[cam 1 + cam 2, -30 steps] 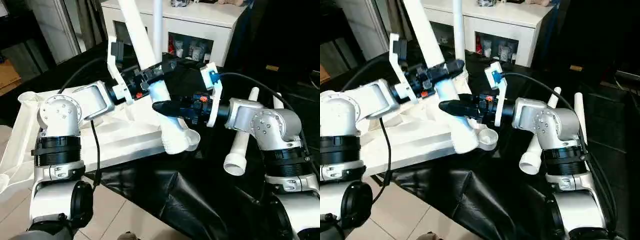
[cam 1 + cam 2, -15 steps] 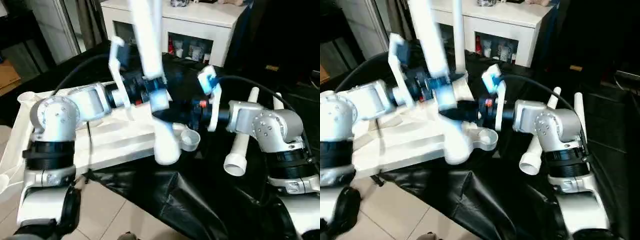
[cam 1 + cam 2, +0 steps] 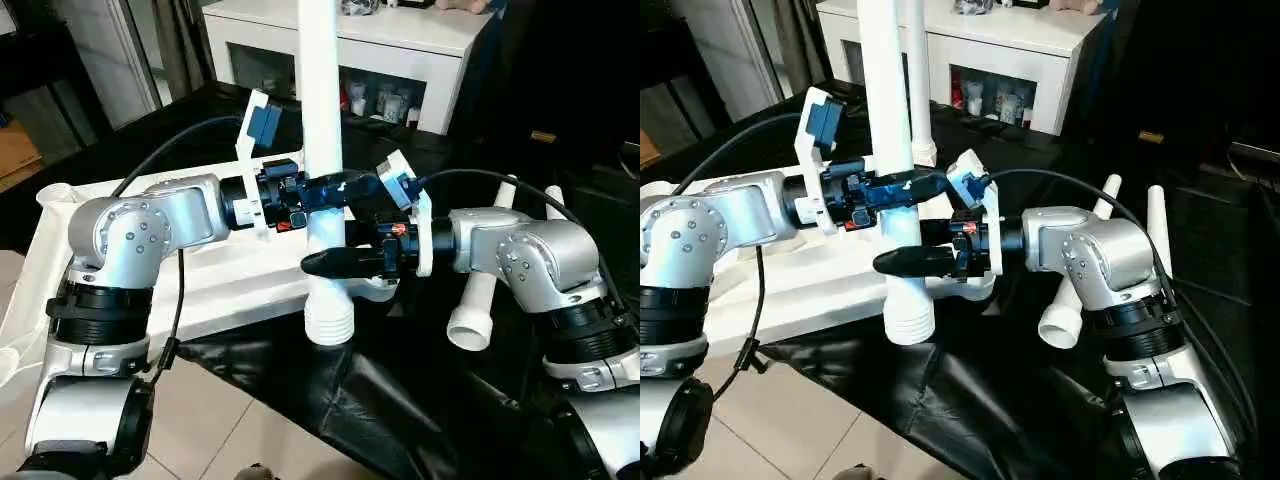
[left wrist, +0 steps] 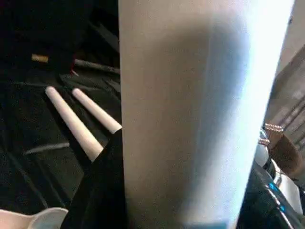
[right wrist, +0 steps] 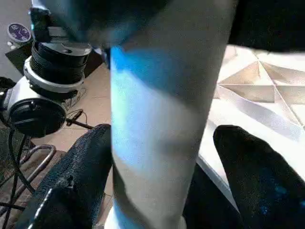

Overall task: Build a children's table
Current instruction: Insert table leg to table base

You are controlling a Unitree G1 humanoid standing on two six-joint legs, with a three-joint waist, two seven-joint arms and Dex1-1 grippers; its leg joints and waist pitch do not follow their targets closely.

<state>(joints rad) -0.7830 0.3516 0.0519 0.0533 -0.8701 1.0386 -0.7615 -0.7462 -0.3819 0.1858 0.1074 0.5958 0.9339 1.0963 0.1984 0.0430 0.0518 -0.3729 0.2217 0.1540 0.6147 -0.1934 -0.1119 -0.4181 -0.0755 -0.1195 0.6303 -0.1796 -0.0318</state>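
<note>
My left gripper (image 3: pixel 333 190) is shut on a long white tube leg (image 3: pixel 322 110) and holds it nearly upright. The leg's ribbed lower end (image 3: pixel 330 325) hangs at the near corner of the children's table top (image 3: pixel 215 275), which lies upside down, ribs up. Beside that end is a round corner socket (image 3: pixel 378 288). My right gripper (image 3: pixel 326 263) is open, its black fingers (image 5: pixel 78 179) straddling the leg lower down, one of them standing clear of it. A second leg (image 3: pixel 919 90) stands upright at the top's far side.
Two loose white legs (image 3: pixel 482 285) (image 3: pixel 1158 228) lie on the black cloth (image 3: pixel 400 400) to the right. A white cabinet (image 3: pixel 400 45) with glass-fronted compartments stands behind. Tiled floor (image 3: pixel 230 430) shows at the lower left, past the cloth's edge.
My left gripper has swung the leg from a lean to nearly upright, moving its lower end a little away from the corner socket. The right gripper stays around the leg, still open.
</note>
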